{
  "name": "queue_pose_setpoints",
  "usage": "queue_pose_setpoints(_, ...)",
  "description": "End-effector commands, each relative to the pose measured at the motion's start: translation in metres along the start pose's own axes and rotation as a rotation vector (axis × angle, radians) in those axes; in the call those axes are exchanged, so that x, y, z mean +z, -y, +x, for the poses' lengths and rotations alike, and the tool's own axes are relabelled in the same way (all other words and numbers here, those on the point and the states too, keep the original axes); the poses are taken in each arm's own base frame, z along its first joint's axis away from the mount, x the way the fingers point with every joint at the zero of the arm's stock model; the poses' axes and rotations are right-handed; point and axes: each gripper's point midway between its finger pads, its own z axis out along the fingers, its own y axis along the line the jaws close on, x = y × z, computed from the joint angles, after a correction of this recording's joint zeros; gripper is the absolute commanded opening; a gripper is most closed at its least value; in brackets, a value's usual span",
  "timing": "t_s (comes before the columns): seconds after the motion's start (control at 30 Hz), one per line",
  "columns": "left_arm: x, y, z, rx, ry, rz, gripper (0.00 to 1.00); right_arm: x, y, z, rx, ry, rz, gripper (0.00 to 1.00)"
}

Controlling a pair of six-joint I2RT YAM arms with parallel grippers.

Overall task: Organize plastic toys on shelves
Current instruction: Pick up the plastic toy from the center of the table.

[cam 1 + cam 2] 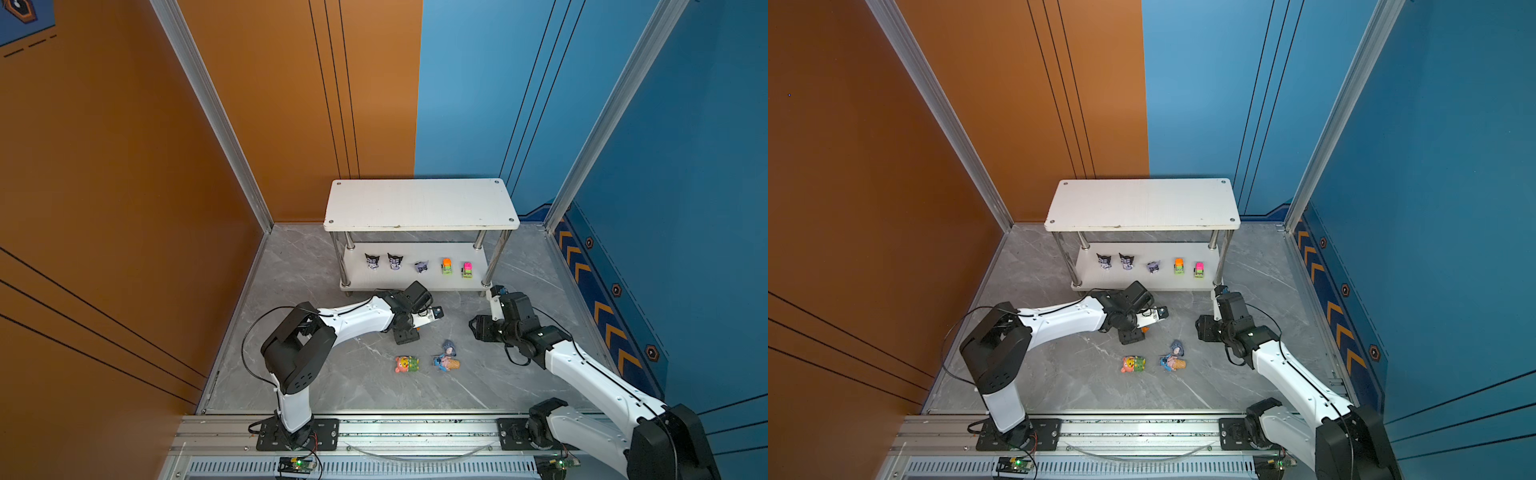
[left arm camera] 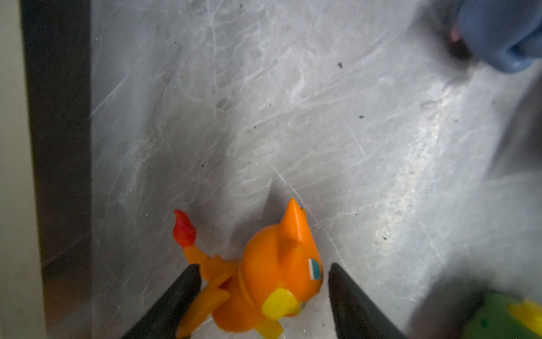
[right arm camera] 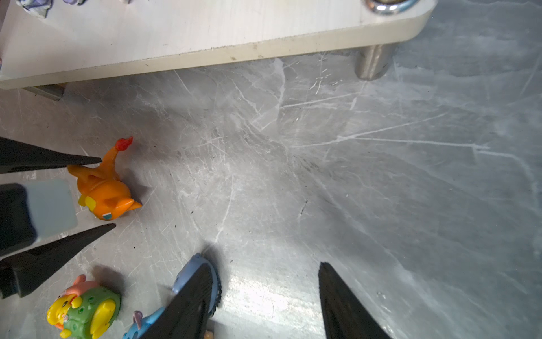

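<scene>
On the grey marbled surface (image 2: 293, 117), the open left end effector (image 2: 263, 265) straddles a glossy orange plastic dragon (image 2: 272, 284), likely light and slippery; pinch mid-body.

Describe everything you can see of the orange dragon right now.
The orange dragon is a glossy plastic figurine: pointed horn, teal eye, yellow patches, thin tail ending in a red flame. It seems tipped over on the grey floor, before the shelf, apart from it. The left end effector straddles it, jaws open: one finger meets its rear, the other stands just clear of its head.
</scene>
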Motion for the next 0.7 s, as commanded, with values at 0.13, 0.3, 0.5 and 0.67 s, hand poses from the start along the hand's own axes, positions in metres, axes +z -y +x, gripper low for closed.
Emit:
queue_pose_setpoints(0.13,0.008,0.008,-0.005,-0.013,0.014,0.075,0.54,0.001,0.001,-0.001,0.007,-0.004,0.0,0.6)
queue_pose_setpoints(0.3,0.009,0.012,-0.005,-0.023,0.021,0.096,0.46,-0.001,0.0,-0.003,0.005,-0.001,-0.001,0.6)
queue_pose_setpoints(0.5,-0.001,0.018,-0.007,-0.047,0.056,0.125,0.45,0.0,0.002,0.001,0.007,-0.009,0.001,0.6)
queue_pose_setpoints(0.67,-0.012,0.027,-0.008,-0.08,0.103,0.165,0.38,-0.001,0.003,0.002,0.008,-0.006,0.004,0.6)
